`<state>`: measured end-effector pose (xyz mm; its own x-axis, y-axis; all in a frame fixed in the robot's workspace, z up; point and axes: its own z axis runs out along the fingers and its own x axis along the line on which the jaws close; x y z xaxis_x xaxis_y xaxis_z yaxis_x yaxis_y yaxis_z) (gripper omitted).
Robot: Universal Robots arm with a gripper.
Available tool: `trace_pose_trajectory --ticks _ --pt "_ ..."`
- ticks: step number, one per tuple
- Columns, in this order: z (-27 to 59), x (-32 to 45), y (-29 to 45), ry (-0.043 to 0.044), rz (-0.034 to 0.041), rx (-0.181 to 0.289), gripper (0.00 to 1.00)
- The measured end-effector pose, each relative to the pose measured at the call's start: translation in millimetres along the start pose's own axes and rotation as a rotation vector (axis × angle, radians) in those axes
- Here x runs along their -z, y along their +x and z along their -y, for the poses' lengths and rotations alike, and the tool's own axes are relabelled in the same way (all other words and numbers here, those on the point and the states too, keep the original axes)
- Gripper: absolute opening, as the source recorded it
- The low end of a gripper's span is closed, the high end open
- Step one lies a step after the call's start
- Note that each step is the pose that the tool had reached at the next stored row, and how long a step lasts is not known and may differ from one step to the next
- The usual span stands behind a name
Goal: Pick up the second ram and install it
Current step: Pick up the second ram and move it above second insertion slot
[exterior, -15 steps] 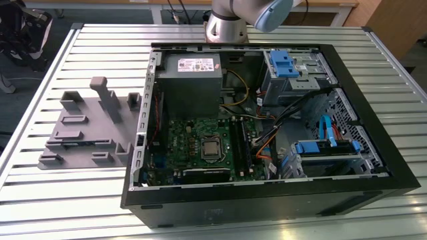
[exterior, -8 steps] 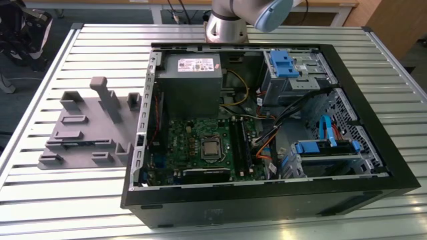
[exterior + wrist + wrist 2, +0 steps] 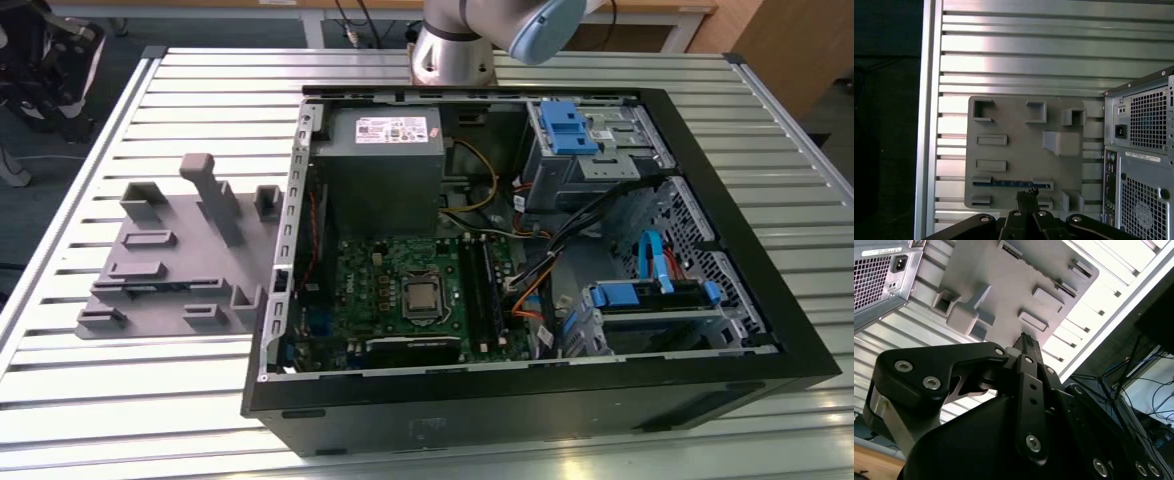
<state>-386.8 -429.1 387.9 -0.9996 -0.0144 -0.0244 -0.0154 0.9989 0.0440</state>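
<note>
Bright, even light falls from above in the exterior view. The ribbed metal desk shines in pale bands, while the open computer case is dim inside, shaded by its own walls. In the second wrist view, glare washes some desk slats to white and the pincer is a black mass. In the first wrist view, the grey fixture casts short, soft shadows.

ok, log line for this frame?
stage: pre-grasp | gripper: shut, empty, over grey fixture | second ram: edge-on in fixture slot, not grasped
</note>
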Motion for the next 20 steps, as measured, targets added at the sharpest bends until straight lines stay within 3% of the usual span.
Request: trace_pose_trajectory --ticks 6,20 --pt "0.0 -0.1 0.0 -0.0011 -0.0018 0.045 0.11" --pt "0.0 -0.1 0.0 -0.0025 -0.0044 0.102 0.11"
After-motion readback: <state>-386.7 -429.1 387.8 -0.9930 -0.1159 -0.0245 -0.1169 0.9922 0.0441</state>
